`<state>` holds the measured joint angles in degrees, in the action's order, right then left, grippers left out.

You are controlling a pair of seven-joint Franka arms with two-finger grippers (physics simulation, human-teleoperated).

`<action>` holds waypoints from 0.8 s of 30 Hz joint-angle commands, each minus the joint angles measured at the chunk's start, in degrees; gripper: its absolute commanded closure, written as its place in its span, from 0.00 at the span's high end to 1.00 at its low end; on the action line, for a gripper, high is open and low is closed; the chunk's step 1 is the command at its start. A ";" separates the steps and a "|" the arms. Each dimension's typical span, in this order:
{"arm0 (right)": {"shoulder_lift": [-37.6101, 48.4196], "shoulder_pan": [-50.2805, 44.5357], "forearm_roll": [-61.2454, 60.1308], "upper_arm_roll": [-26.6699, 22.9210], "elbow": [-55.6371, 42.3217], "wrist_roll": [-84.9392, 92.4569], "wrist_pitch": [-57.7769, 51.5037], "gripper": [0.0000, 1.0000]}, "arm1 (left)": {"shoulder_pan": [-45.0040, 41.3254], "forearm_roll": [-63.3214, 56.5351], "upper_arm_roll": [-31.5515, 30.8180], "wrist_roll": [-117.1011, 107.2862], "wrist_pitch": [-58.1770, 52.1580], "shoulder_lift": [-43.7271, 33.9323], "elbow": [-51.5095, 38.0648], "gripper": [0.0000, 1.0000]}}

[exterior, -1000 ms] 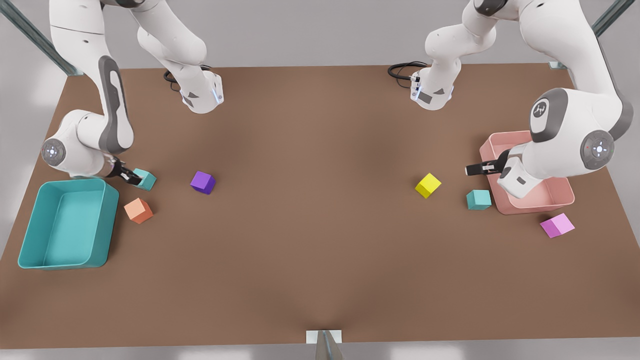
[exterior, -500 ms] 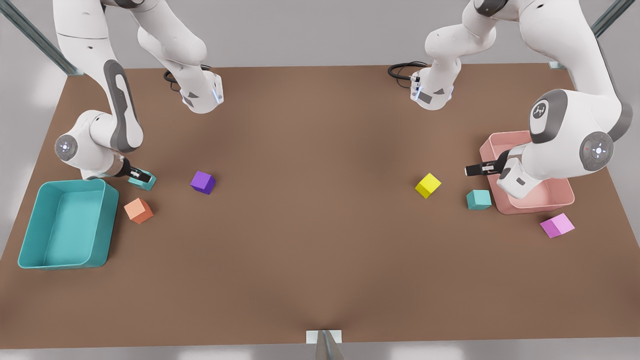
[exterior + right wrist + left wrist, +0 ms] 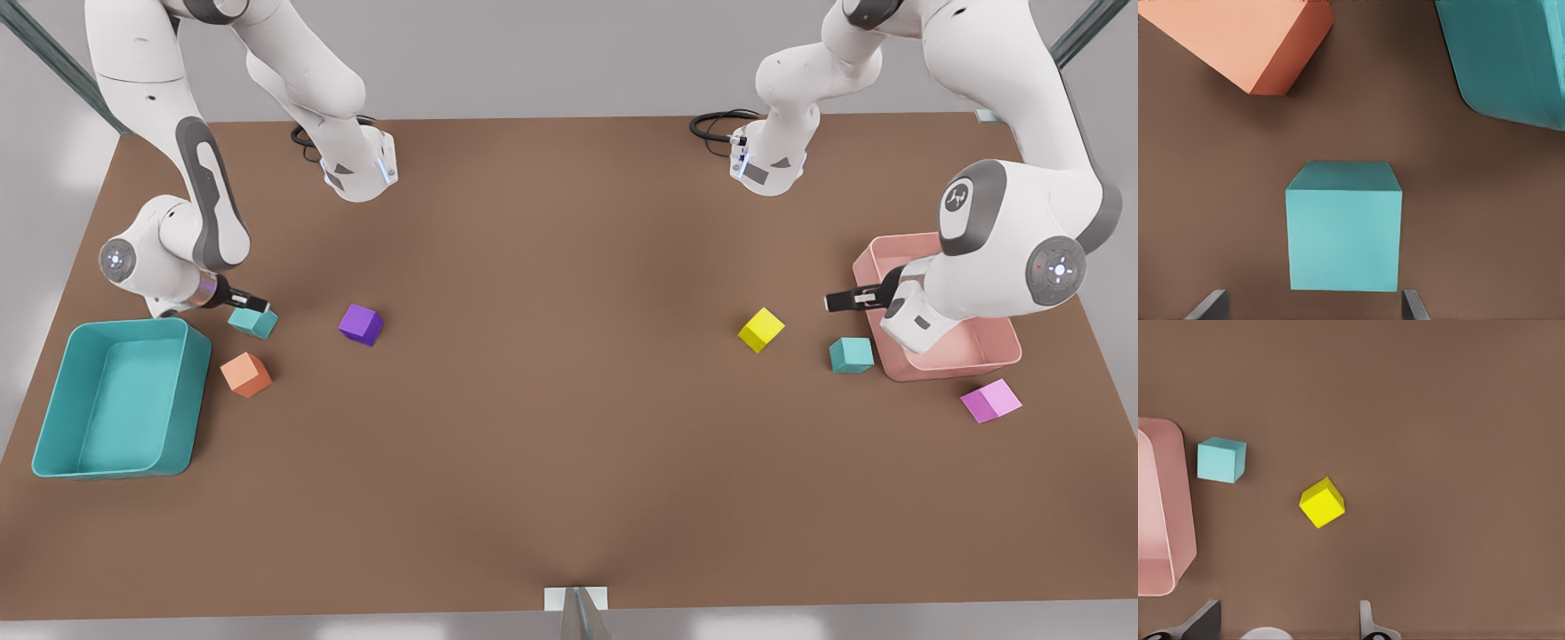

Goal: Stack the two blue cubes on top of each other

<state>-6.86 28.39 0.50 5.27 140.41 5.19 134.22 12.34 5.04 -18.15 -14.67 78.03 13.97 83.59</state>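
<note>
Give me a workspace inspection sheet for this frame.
Surface: brown table, flat.
Job's things: blue cube beside the teal bin; second blue cube beside the pink tray; both on the table, unstacked.
Clutter: orange cube, purple cube, yellow cube, pink cube.
Grippers: right end effector open, over the first blue cube; left end effector open, above the table beside the tray.
Cables: black cable loops at the arm bases.
Surroundings: metal frame struts.
</note>
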 commanded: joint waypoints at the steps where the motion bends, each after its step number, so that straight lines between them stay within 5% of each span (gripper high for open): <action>1: -0.26 -0.09 -0.59 0.01 0.04 9.40 2.45 0.97 | 0.05 -0.03 -0.04 -0.18 -0.78 -0.08 -0.09 1.00; 24: -6.33 1.58 -1.03 0.01 -0.23 8.43 7.72 0.96 | -0.48 0.06 -0.22 -0.36 -0.95 -0.08 -0.09 1.00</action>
<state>-13.08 29.98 -0.41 5.27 140.23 11.16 140.67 11.88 5.11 -18.29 -14.87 77.13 13.95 83.52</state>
